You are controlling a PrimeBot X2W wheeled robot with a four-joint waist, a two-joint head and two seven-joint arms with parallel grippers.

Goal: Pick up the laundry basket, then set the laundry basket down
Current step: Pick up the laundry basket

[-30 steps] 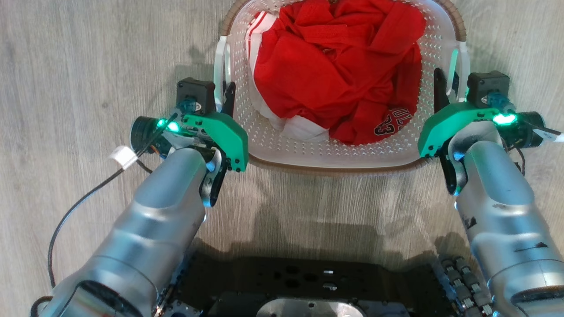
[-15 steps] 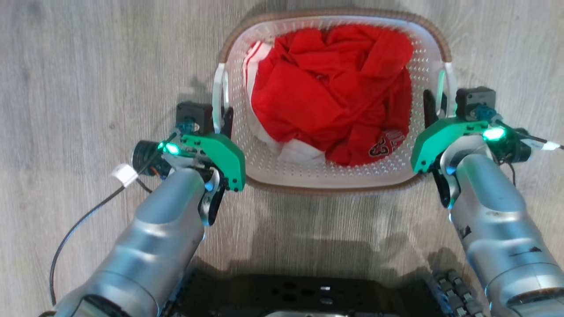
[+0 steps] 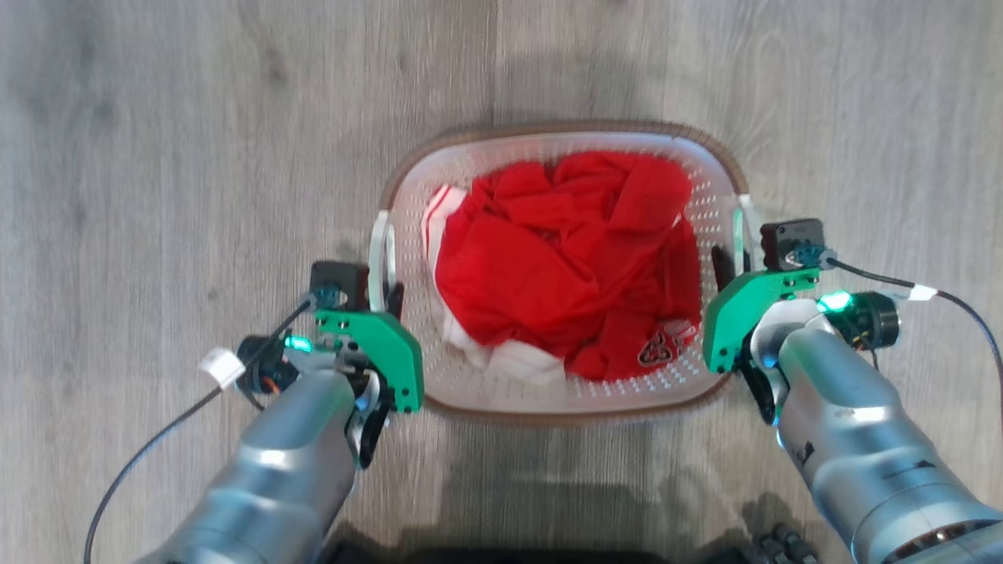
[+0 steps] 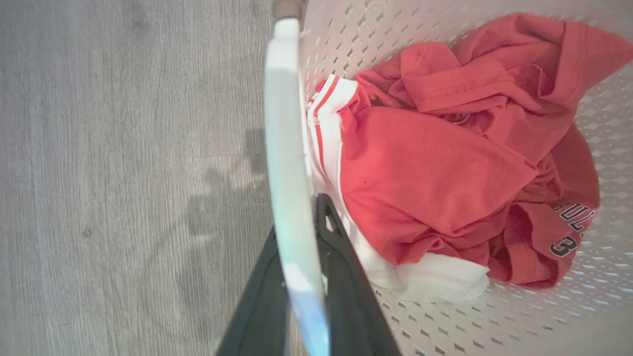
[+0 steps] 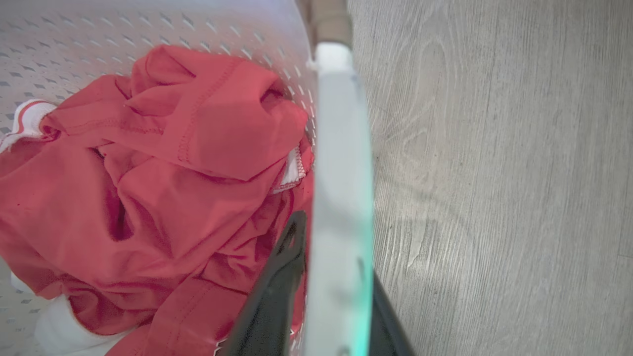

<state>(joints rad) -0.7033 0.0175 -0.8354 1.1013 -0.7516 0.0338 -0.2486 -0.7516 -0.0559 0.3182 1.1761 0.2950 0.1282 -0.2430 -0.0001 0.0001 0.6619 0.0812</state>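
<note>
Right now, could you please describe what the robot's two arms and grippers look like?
The left forearm and right forearm are rounded, glossy silver-grey shells. Each wrist carries a bright green plate, a black boxy module and a glowing green light. The left gripper and right gripper have long, dark, tapered fingers. A black cable with a white tag trails from each wrist.

The laundry basket (image 3: 548, 131) has dropped from the top edge of the head view to its middle and looks smaller. Its far rim, cut off a second ago, is now fully in frame. The left gripper (image 3: 382, 291) and right gripper (image 3: 733, 262) have slid down the picture with it and shrunk likewise. The dark robot base (image 3: 548, 554) has nearly left the bottom edge. The floor (image 3: 196, 157) has shifted too, so the camera probably moved as well.
</note>
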